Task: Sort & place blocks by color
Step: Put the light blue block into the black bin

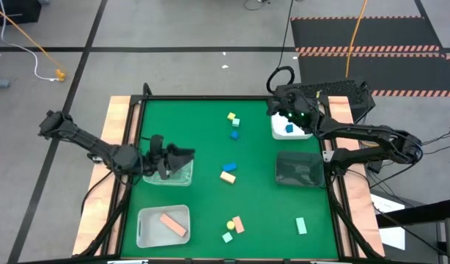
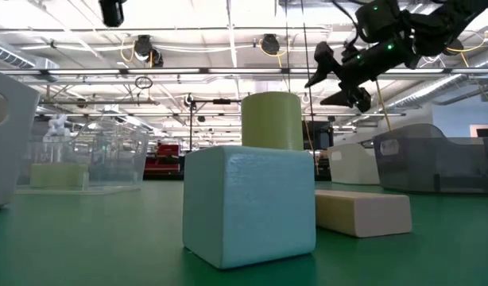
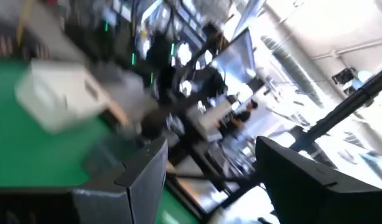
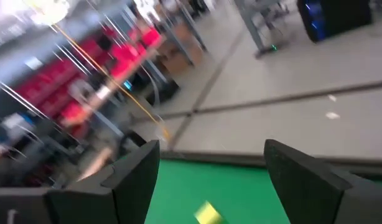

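Small blocks lie scattered on the green table: a yellow block (image 1: 231, 116), a mint one (image 1: 236, 122) and a blue one (image 1: 234, 135) toward the far side, and a blue block (image 1: 229, 168) beside a pale bar (image 1: 227, 177) mid-table. Near the front edge lie yellow (image 1: 230, 224), peach (image 1: 238, 224) and mint blocks (image 1: 227, 237) (image 1: 301, 226). My left gripper (image 1: 187, 155) (image 3: 209, 155) is open and empty above a clear tub (image 1: 170, 172). My right gripper (image 1: 278, 104) (image 4: 209, 155) is open and empty, raised at the far right by a white tub (image 1: 291, 130); the yellow block (image 4: 208, 213) shows below it.
The white tub at the far right holds a blue block (image 1: 289, 129). A dark clear tub (image 1: 298, 170) sits on the right. A white tub (image 1: 163, 226) at the near left holds a peach bar (image 1: 174, 224). Wooden rails (image 1: 122, 147) border the table.
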